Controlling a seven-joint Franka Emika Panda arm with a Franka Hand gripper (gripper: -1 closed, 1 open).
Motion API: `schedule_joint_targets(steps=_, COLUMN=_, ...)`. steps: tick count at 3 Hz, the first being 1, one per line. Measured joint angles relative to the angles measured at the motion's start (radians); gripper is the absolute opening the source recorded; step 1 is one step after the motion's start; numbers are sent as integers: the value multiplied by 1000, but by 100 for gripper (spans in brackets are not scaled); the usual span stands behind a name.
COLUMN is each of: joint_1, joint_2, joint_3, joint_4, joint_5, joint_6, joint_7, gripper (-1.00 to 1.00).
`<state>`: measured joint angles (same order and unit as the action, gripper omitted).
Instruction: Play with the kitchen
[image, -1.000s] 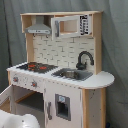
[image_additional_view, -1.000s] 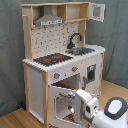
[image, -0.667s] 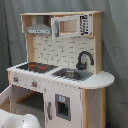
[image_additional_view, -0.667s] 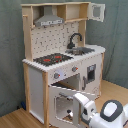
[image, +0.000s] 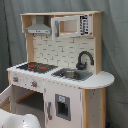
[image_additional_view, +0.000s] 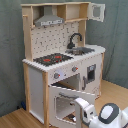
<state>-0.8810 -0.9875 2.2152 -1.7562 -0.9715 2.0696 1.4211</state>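
Grey curtain backs one kitchen (image_additional_view: 62, 60) — one oven door (image_additional_view: 67, 102) swung open (fingers' state: cannot tell).

Painted white panels and pale bare wood are seen throughout the kitchen (image: 65, 90).
A glossy black faucet (image: 83, 59), a metallic-looking sink (image: 71, 74) and a matt grey hood (image_additional_view: 49, 19) are shown; smooth white plastic covers the arm (image_additional_view: 107, 115).

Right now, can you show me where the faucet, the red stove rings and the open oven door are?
faucet (image: 84, 58), first exterior view, on its black curved neck.
red stove rings (image_additional_view: 51, 59), second exterior view, on the hob top.
open oven door (image_additional_view: 64, 103), second exterior view, on its window frame.
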Motion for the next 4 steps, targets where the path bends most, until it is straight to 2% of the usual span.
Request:
schedule_joint_targets(steps=1, joint_1=-2, joint_2=0, joint_3=19, joint_4=-6, joint_5=98, joint_6=0, joint_7=24, gripper=100)
schedule_joint_targets(steps=2, joint_1=-24, joint_2=0, joint_3=19, joint_4=-52, joint_5=108, joint_6=14, joint_7=116, gripper=100)
schedule_joint_targets(steps=3, joint_1=-22, joint_2=4, joint_3=20, joint_4=-131, joint_5=108, joint_6=38, joint_7=179, gripper=100)
schedule_joint_targets(steps=4, joint_1=-7, joint_2=45, joint_3=20, joint_4=-217, joint_5=108, joint_6=35, joint_7=223, gripper=100)
